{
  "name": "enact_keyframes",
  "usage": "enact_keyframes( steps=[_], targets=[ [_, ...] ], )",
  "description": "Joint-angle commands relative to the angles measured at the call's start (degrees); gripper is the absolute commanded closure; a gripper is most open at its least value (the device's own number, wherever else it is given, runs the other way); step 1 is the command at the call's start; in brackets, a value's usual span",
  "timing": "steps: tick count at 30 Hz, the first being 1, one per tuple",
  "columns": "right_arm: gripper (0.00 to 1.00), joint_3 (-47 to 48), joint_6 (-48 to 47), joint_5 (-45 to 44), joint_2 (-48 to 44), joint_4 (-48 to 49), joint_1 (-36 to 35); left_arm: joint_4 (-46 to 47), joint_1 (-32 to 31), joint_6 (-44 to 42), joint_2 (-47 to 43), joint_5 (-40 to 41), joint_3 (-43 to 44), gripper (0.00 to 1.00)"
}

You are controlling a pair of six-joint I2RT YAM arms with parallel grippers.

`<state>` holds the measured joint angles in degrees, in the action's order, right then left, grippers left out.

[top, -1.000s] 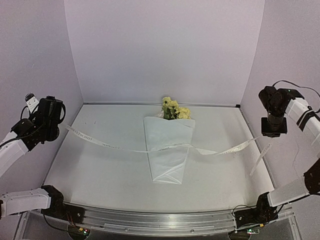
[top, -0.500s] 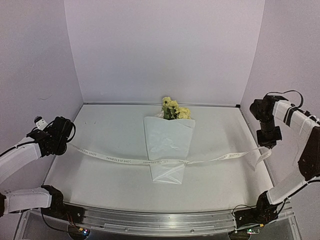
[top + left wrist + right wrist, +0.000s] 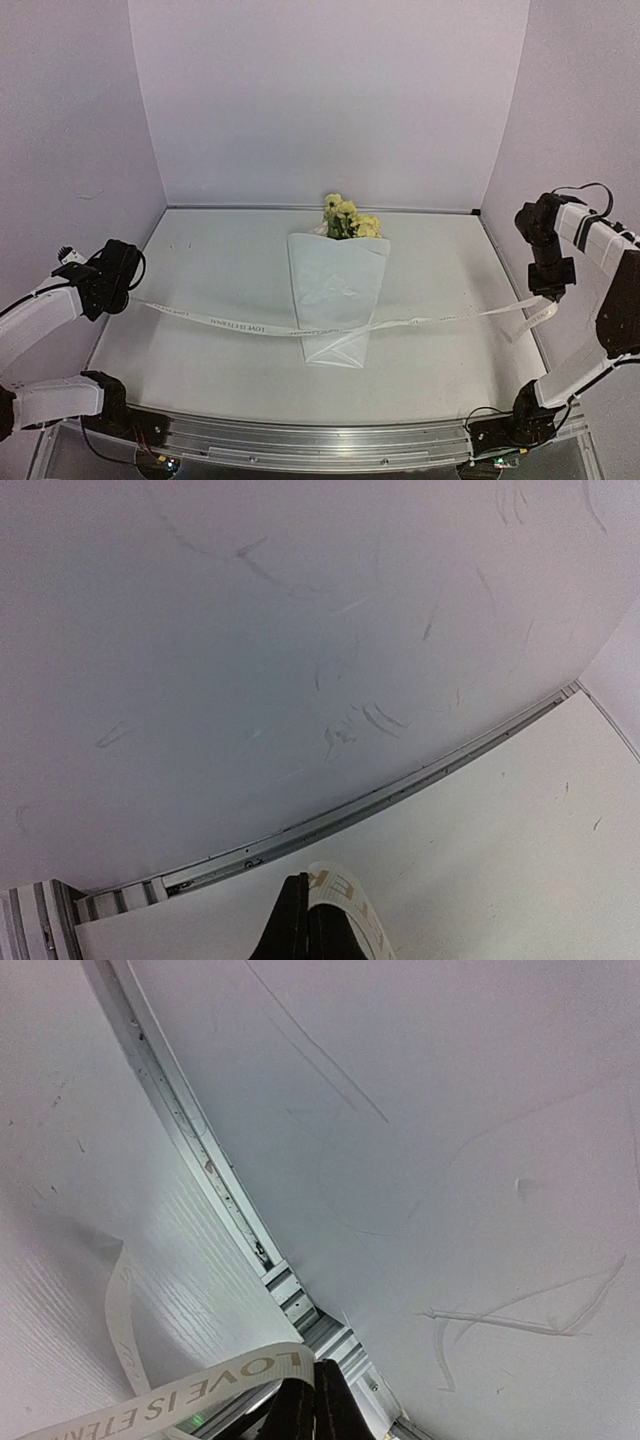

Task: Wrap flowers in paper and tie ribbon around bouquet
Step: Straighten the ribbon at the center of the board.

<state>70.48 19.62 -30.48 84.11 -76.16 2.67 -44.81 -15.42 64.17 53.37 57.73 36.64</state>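
A bouquet [image 3: 338, 262] of pale yellow fluffy flowers [image 3: 346, 217] in a white paper cone [image 3: 332, 300] is laid at the middle of the white desk [image 3: 220, 260], blossoms toward the far edge. A long, narrow cream-white printed ribbon [image 3: 250, 327] is stretched across the cone's lower part. Its ends are pinched in the fully closed left gripper [image 3: 127, 292] at the left edge and the fully closed right gripper [image 3: 552, 293] at the right edge.

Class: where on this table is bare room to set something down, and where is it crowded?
Bare table: left and right of the bouquet, behind the ribbon, and along the front strip between ribbon and near rail. Crowded: the midline, where the ribbon runs from left claw across the bouquet to right claw.
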Motion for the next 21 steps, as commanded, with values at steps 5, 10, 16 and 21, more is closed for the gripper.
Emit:
enact_keyframes(
  steps=[5,10,16,21],
  targets=[
    [0.95,-3.3,0.51,-1.25,-7.51,-4.28,0.85,-8.13,0.27,5.84,-6.67,0.71,1.42,1.0],
    [0.82,-6.74,1.01,0.37,-10.02,-4.32,0.85,-9.57,0.26,8.5,-7.36,-1.09,1.02,0.98],
    [0.49,-7.8,1.75,5.05,-11.14,-4.28,0.85,-8.09,0.25,9.36,-8.15,-5.03,-0.46,0.47],
    [0.32,-6.17,2.29,15.58,-12.29,-3.67,0.75,-2.18,0.28,0.34,-8.7,-9.3,1.95,0.02]
  ],
)
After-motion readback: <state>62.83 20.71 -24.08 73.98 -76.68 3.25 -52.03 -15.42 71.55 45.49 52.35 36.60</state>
